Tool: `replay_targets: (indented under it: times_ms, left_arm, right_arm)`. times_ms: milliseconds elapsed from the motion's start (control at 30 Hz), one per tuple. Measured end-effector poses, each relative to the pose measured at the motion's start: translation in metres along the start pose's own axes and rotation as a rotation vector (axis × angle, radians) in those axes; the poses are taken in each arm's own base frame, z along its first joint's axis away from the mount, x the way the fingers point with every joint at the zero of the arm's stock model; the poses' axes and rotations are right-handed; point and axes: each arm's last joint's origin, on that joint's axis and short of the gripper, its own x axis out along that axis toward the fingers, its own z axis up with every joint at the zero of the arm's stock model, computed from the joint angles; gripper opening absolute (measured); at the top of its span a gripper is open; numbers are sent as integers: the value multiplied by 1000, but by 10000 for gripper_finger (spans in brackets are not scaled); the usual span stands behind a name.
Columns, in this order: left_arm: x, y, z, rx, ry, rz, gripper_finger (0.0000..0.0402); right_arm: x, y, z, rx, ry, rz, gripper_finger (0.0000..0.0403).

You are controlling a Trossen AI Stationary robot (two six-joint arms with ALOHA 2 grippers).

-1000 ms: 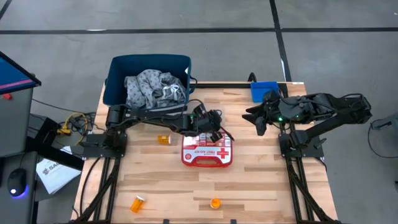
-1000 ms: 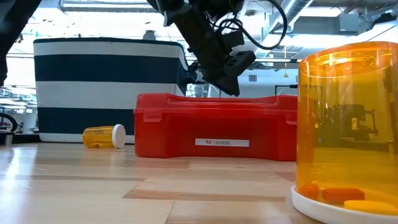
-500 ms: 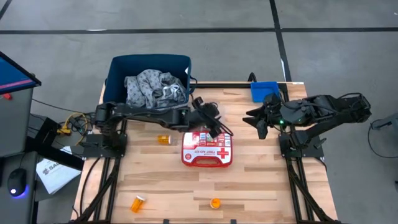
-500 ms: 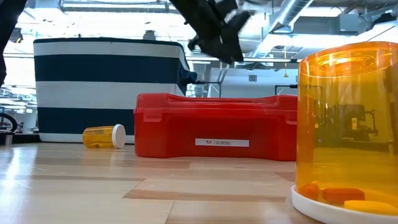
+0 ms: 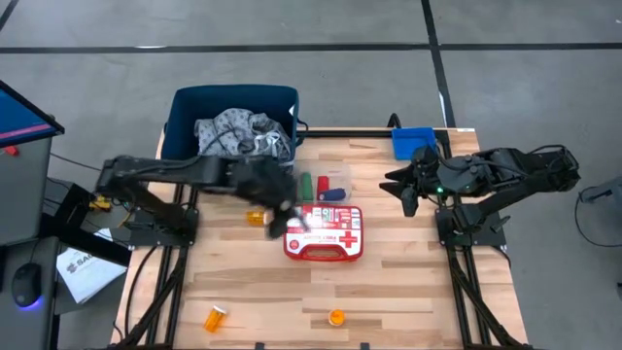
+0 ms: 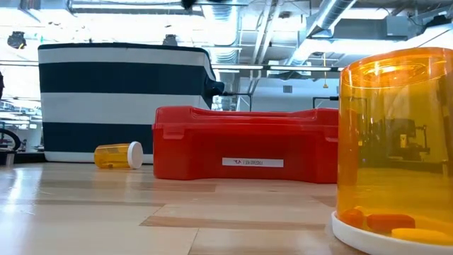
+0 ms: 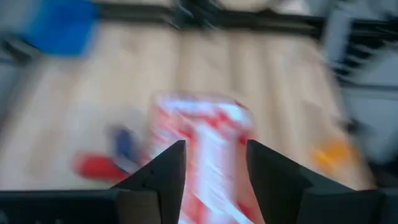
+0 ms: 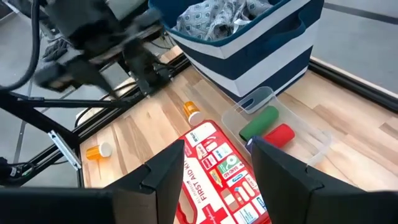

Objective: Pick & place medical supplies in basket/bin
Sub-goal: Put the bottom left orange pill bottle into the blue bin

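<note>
- left gripper (image 5: pixel 282 216) hovers over the table (image 5: pixel 408 282), blurred, just beside the left edge of the first-aid case (image 5: pixel 324 232) and near a pill bottle (image 5: pixel 255 218); in the left wrist view its fingers (image 7: pixel 163 175) stand apart with nothing between them — the case shows smeared beyond the gap
- right gripper (image 5: pixel 400 185) waits near the table's right side, just in front of the bin (image 5: pixel 412 142); fingers (image 8: pixel 168 168) spread apart, empty, in the right wrist view
- basket (image 5: pixel 183 117) at the table's far-left corner; grey-white patterned cloth (image 5: pixel 233 134) lies crumpled inside it — the right wrist view shows the same
- clear tray (image 8: pixel 311 142) lies between basket and case; green cylinder (image 5: pixel 306 185) and red cylinder (image 5: pixel 323 185) lie in it side by side; dark blue cylinder (image 5: pixel 334 195) just beside them, close to the case's far edge; cannot tell whether it sits inside the tray
- orange pill bottle on its side left of the case, white cap visible in the low view
- second pill bottle (image 5: pixel 215 317) lies on its side near the front-left corner, well apart from the rest
- third pill bottle (image 5: pixel 336 317) stands cap-down near the front edge, in front of the case; fills the right of the low view
</note>
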Motion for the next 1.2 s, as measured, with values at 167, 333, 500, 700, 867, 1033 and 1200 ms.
replay_targets:
  times_ms: [167,333,500,700,867,1033,1200]
  left_arm:
    - [-30,-49,-45,-63,153,-286,150]
    - [-51,-100,-84,-240,309,-424,159]
    - [-58,-140,-113,-362,443,-531,193]
    - [-58,-167,-147,-528,598,-539,244]
    - [-57,-184,-182,-741,720,-516,261]
    - [-52,-186,-209,-928,763,-377,262]
    - [-44,-181,-226,-1043,709,-255,262]
  right_arm:
    - [-1,1,-1,-5,-8,-3,182]
    - [-2,2,-1,27,-10,2,182]
    - [-2,2,-1,60,-8,5,182]
    - [-2,3,-2,85,-4,6,182]
    - [-2,2,-2,99,-1,2,182]
    - [-2,2,-2,100,-1,2,182]
    - [-2,2,-3,98,1,-2,182]
